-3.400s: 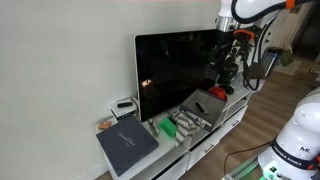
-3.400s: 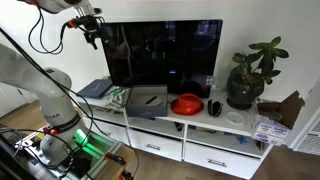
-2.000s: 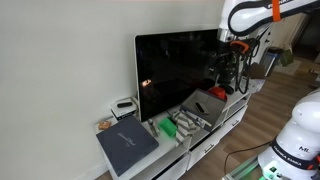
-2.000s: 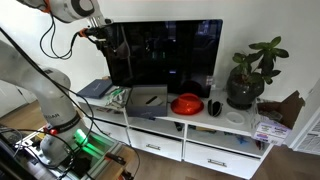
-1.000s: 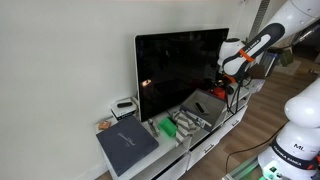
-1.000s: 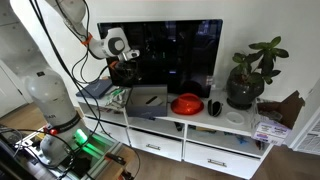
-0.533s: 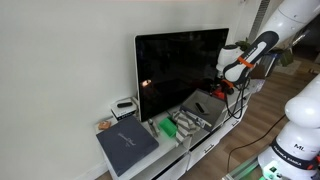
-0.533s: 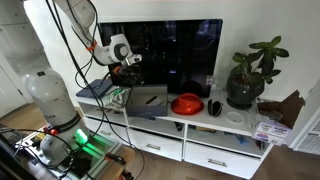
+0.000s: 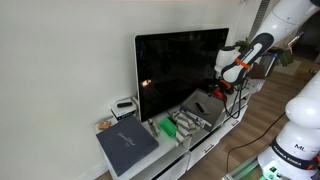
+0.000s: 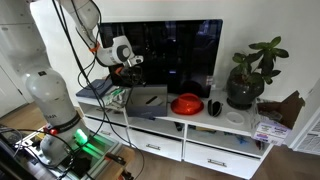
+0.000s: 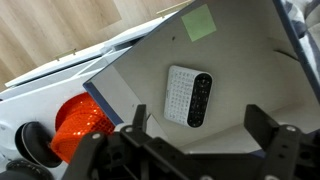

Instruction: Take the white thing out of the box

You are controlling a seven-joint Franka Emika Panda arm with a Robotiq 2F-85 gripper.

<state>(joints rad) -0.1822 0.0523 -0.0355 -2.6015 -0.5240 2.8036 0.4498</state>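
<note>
The white thing [image 11: 187, 96] is a small flat white rectangle with a black strip along one side. It lies on the pale surface of the open grey box [image 11: 240, 60], straight under the wrist camera. The box stands on the TV bench in both exterior views [image 9: 198, 106] [image 10: 148, 99]. My gripper [image 11: 200, 135] is open and empty, with its two dark fingers spread wide. It hangs a little above the box, in front of the TV screen [image 9: 221, 85] [image 10: 129, 71]. The white thing shows inside the box in the exterior views.
A large black TV [image 9: 180, 65] stands right behind the box. A red object [image 10: 186, 103] lies beside the box and shows in the wrist view [image 11: 75, 125]. A green note [image 11: 198, 22] sticks to the box. A dark-grey book-like slab [image 9: 127, 143] and a potted plant [image 10: 248, 75] flank the bench.
The arm came down from beside the TV's top to just above the box. In the last half second it kept moving down. The gripper stays open.
</note>
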